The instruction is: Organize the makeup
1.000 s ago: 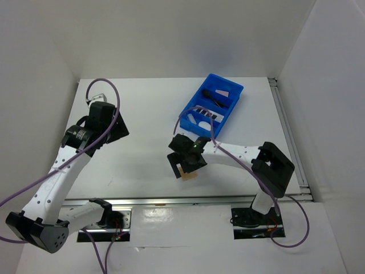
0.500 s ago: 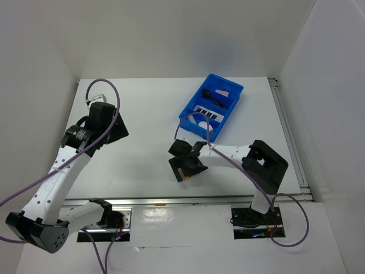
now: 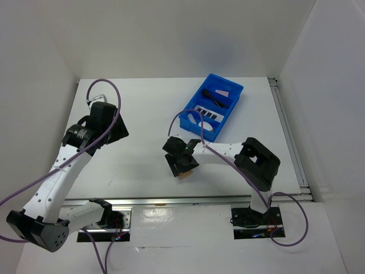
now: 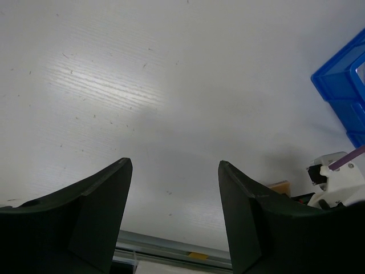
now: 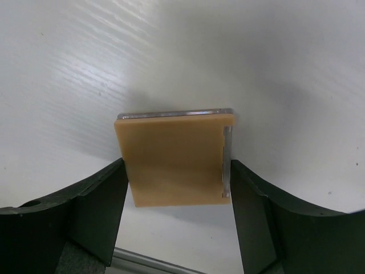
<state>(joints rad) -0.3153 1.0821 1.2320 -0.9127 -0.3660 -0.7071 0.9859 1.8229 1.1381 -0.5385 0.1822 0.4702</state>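
Sliding a little to the left since a second ago, the right gripper (image 3: 181, 164) is now sitting nearer the middle of the table (image 3: 142, 108), and its elbow is folding in behind it, uncovering more of the tray (image 3: 232, 87). The left arm is keeping the same pose as before.

The right gripper is pointing down over the tan pad (image 5: 174, 160), which is lying toward the near edge of the table, well apart from the tray. In the wrist view the two fingers are pressing against the pad's left and right sides, so the gripper is clamping it. A thin silver strip is showing along the pad's far edge and its right side. Whether the pad is resting flat on the table or is already raised is not clear.

The left gripper (image 4: 174, 165) is hanging over bare table on the left side, its fingers standing apart with nothing between them.

The tray is standing at the far right of the table. A pink pad (image 3: 223, 93) and a black brush (image 3: 213, 99) are lying in its far compartments, and the palette (image 3: 206, 112) is lying in the one nearer the arms. A purple cable (image 3: 201, 127) is looping across the tray's near corner
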